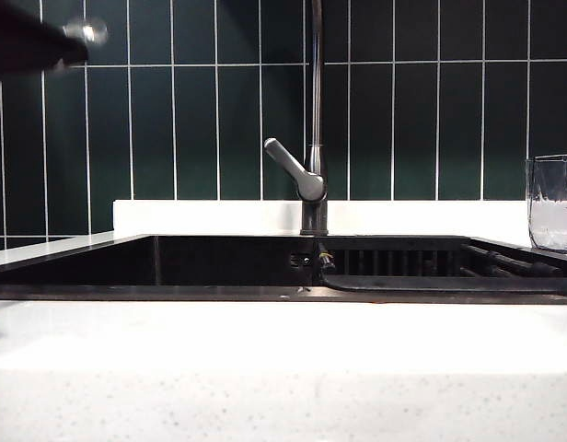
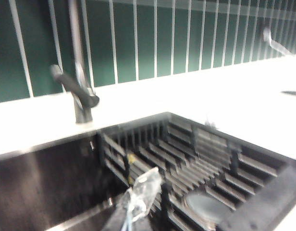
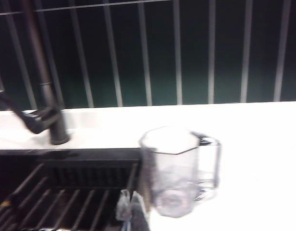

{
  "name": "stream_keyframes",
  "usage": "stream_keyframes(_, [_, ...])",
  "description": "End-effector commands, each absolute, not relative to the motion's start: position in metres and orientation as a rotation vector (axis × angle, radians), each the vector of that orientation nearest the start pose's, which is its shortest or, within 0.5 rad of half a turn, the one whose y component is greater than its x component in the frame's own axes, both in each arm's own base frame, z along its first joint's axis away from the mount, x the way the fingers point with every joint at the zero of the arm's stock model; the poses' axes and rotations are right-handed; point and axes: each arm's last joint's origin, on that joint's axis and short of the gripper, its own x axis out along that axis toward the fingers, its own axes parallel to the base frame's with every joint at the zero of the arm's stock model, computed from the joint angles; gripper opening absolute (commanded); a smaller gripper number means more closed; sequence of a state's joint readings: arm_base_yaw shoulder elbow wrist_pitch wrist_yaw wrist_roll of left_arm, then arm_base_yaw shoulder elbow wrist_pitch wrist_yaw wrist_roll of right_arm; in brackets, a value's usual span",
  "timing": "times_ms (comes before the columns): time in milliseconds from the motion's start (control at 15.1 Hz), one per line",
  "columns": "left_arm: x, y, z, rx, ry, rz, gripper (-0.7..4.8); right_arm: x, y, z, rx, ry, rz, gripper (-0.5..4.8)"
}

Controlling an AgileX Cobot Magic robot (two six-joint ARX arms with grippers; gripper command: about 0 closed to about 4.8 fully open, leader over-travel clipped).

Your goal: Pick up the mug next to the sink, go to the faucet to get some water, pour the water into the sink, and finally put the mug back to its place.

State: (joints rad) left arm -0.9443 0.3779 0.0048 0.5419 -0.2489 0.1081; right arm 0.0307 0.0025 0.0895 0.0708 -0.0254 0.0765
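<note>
The mug is clear faceted glass and stands upright on the white counter at the sink's right end. In the right wrist view the mug shows its side handle. My right gripper is shut and empty, a short way in front of the mug over the drainer's edge, not touching it. The faucet rises behind the middle of the black sink, its lever angled left. My left gripper is shut and empty, held high at the sink's left end. The right gripper does not show in the exterior view.
A dark blurred part of the left arm crosses the upper left of the exterior view. Dark green wall tiles stand behind a white ledge. White speckled stone frames the sink's front.
</note>
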Motion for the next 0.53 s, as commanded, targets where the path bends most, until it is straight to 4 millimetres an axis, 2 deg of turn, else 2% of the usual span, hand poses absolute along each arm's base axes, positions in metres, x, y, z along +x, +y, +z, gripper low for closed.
stream_keyframes(66, [0.076, -0.093, 0.179, 0.061, -0.140, -0.687, -0.05, 0.093, 0.007, 0.192, 0.076, -0.191, 0.090, -0.06])
stream_keyframes(264, [0.076, -0.093, 0.177, 0.071, -0.126, -0.688, -0.05, 0.096, 0.010, 0.181, 0.072, -0.175, 0.096, -0.06])
stream_keyframes(528, [0.076, -0.093, 0.177, 0.085, -0.125, -0.688, -0.05, 0.096, 0.013, 0.179, 0.035, -0.162, 0.118, -0.06])
